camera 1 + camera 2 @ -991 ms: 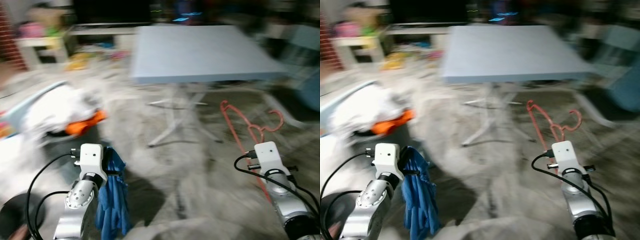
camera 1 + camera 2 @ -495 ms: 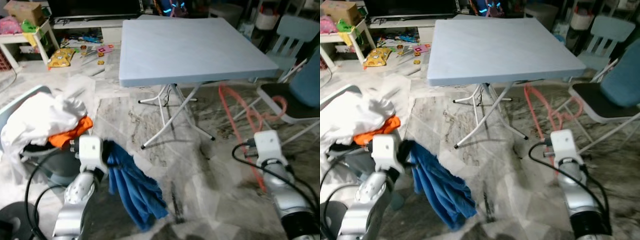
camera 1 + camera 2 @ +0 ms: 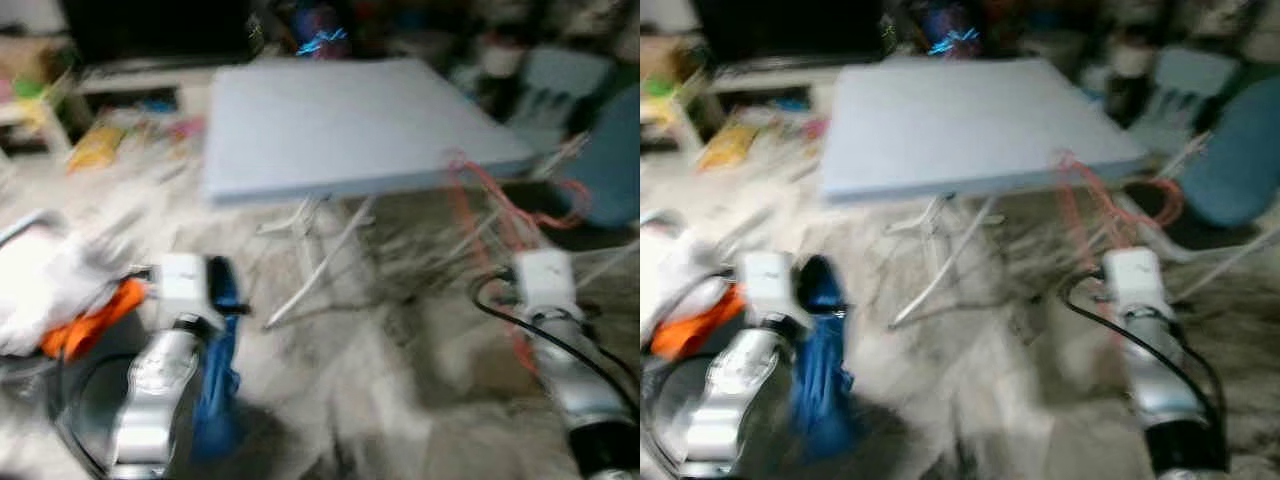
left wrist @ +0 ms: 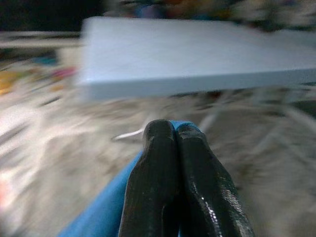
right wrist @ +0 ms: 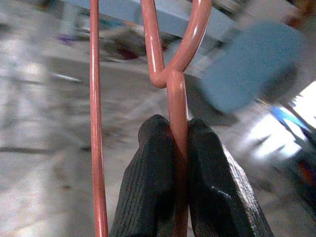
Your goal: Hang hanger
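Right gripper (image 5: pixel 173 143) clamped on the orange hanger (image 5: pixel 168 59), both black fingers (image 5: pixel 148 163) pinching the wire just below where the neck forks; a second strand of the same wire runs past beside them. From the head views, the hanger rises up and forward out of the right arm, its loops showing blurred against the near edge of the pale blue folding table (image 3: pixel 340 120) and the blue chair (image 3: pixel 610 170) on the right. Left gripper (image 4: pixel 173 163) pressed closed on a blue garment (image 3: pixel 215 390), cloth showing either side of the tips and hanging down beside the left arm toward the floor. Head views smeared, so the robot is probably walking or turning. A heap of white and orange laundry (image 3: pixel 60 300) sits low on the left. Progress, as a judgement: pickup done, hanger secure in hand, but hanging not yet done. No rail, rod or hook can be made out in the blur, so the hanging spot is unidentified. Whether the blue garment is meant to go onto the hanger first cannot be told. Left to do: reach a hanging place, lift the hook over it, let go.
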### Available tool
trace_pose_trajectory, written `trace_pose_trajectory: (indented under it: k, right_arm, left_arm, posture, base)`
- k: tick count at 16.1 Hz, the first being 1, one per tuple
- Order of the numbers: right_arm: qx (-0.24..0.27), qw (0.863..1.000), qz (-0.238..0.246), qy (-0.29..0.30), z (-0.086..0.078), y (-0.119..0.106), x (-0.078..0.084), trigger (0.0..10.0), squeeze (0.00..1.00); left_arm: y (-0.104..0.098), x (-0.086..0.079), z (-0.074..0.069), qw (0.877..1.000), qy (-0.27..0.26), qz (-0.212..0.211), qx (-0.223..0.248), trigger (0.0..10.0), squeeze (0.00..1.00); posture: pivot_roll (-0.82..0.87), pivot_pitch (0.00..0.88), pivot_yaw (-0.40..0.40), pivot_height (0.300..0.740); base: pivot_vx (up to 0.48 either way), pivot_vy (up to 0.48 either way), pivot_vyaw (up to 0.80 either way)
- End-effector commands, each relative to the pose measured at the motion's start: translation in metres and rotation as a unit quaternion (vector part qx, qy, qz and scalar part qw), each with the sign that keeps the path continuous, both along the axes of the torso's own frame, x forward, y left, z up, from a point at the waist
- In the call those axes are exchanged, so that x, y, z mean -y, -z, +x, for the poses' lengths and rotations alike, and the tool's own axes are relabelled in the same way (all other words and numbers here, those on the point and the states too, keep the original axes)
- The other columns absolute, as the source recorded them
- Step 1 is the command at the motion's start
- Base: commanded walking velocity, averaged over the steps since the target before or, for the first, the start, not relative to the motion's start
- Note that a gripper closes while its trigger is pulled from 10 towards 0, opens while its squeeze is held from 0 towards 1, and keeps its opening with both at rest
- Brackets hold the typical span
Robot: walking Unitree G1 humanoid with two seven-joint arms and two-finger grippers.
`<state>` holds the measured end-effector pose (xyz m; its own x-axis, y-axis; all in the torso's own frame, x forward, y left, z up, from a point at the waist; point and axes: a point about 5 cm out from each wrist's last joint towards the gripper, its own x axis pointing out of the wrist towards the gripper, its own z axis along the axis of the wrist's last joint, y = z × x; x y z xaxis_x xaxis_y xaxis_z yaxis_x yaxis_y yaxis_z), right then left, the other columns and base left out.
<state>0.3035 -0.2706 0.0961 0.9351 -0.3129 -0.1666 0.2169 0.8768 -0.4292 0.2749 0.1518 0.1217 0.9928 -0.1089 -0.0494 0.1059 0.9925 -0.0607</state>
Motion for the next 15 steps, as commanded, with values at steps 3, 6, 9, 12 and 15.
trace_pose_trajectory:
  k: [3, 6, 9, 12, 15]
  right_arm:
    - [0.052, 0.998, 0.002, -0.019, 0.010, -0.025, -0.015, 10.0, 0.00]
    - [0.056, 0.997, 0.005, -0.043, 0.012, -0.027, -0.022, 10.0, 0.00]
    - [0.069, 0.993, -0.014, -0.092, 0.014, -0.033, -0.036, 10.0, 0.00]
    - [0.072, 0.991, -0.010, -0.114, 0.016, -0.036, -0.044, 10.0, 0.00]
    - [0.081, 0.989, 0.001, -0.126, 0.019, -0.039, -0.050, 10.0, 0.00]
  left_arm:
    - [-0.035, -0.006, 0.011, 0.998, -0.006, 0.020, 0.060, 10.0, 0.00]
    - [-0.042, -0.008, 0.013, 0.997, -0.017, 0.021, 0.069, 10.0, 0.00]
    - [-0.045, -0.013, 0.014, 0.996, -0.041, 0.023, 0.072, 10.0, 0.00]
    - [-0.046, -0.016, 0.016, 0.996, -0.058, 0.023, 0.070, 10.0, 0.00]
    - [-0.054, -0.017, 0.019, 0.994, -0.068, 0.014, 0.080, 10.0, 0.00]
  posture:
    - [-0.11, 0.000, -0.019, 0.740]
    - [-0.11, 0.000, -0.018, 0.740]
    - [-0.11, 0.000, -0.020, 0.740]
    - [-0.11, 0.000, -0.022, 0.740]
    - [-0.10, 0.000, -0.023, 0.740]
  base:
    - [0.442, 0.000, -0.80]
    - [0.432, 0.000, -0.15]
    - [0.365, 0.311, 0.52]
    - [0.330, 0.349, 0.78]
    - [0.315, 0.364, 0.77]
